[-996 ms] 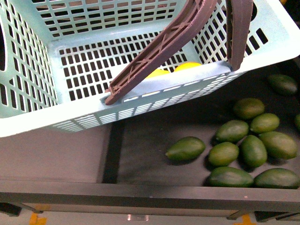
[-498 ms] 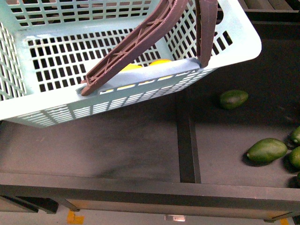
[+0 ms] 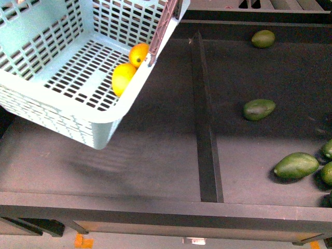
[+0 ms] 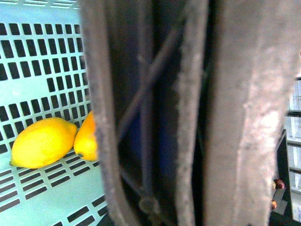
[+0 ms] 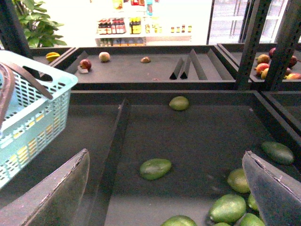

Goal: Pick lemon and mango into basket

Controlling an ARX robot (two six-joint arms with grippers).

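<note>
The teal basket [image 3: 52, 111] hangs tilted above the left of the dark shelf, lifted by its brown handle [image 3: 163, 26]. Inside lie two yellow fruits, touching. The longer yellow one looks like the lemon [image 3: 123, 78]. The rounder, more orange one looks like the mango [image 3: 139, 53]. In the left wrist view the lemon [image 4: 42, 141] lies on the slotted floor, and the mango [image 4: 87, 136] is half hidden by the handle [image 4: 146, 84]. My left gripper [image 4: 155, 188] is shut on that handle. My right gripper [image 5: 165, 157] is open and empty above green fruits, with the basket [image 5: 33, 113] off to one side.
A raised divider [image 3: 205, 119] splits the shelf. Green avocado-like fruits [image 3: 259, 109] [image 3: 263, 38] [image 3: 295, 165] lie right of it, and several more show in the right wrist view [image 5: 228, 207]. A front rail [image 3: 166, 207] edges the shelf. Red fruits [image 5: 263, 66] sit in a far bin.
The basket has swung left and further from the camera and tilted. Both yellow fruits inside now show fully. The view has shifted left along the shelf; most green fruits left the frame.
</note>
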